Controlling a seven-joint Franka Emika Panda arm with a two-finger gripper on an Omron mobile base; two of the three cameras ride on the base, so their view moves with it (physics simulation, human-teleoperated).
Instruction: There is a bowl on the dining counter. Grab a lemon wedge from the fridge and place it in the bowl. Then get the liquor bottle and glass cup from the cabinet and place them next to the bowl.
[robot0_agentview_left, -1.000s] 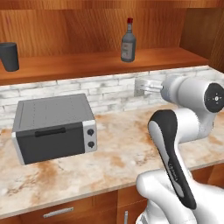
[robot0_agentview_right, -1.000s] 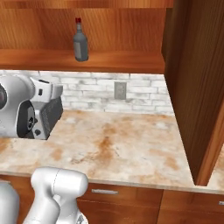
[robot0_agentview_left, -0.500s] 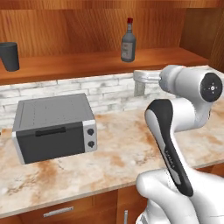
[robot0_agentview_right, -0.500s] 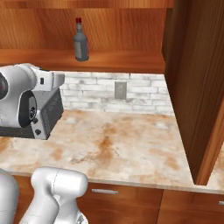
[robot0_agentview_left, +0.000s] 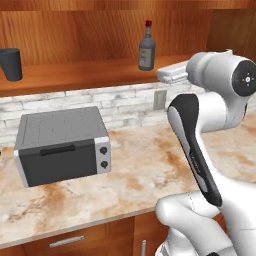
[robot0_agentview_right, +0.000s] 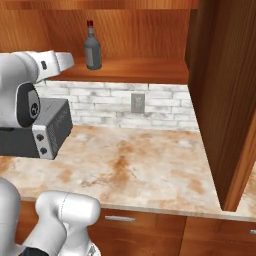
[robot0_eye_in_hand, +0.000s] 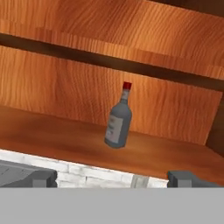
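Spanning the scene, a marbled surface (robot0_agentview_left: 150, 175) runs under a wooden cabinet shelf (robot0_agentview_left: 75, 75), with a white brick backsplash (robot0_agentview_right: 110, 100) between them. On the surface to the left sits a grey toaster oven (robot0_agentview_left: 62, 145), upright, its two knobs facing forward. The white arm (robot0_agentview_left: 200, 150) bends up from the base and reaches toward the shelf, its hand at about shelf height.

The bottle (robot0_agentview_left: 146, 47) stands upright on the shelf, grey glass with a red cap, near the shelf's middle in the left base view and just right of the hand in the right base view (robot0_agentview_right: 92, 47). In the hand view the bottle (robot0_eye_in_hand: 119, 120) appears tilted, since that camera is rolled; it sits above and between the two fingers (robot0_eye_in_hand: 41, 178), well apart from both, with bare shelf wood between it and them. The fingers are spread wide and nothing lies between them.

The cup (robot0_agentview_left: 11, 64), a dark tumbler, stands upright at the far left end of the same shelf, well apart from the bottle. An outlet (robot0_agentview_right: 138, 103) is set in the backsplash below the shelf.
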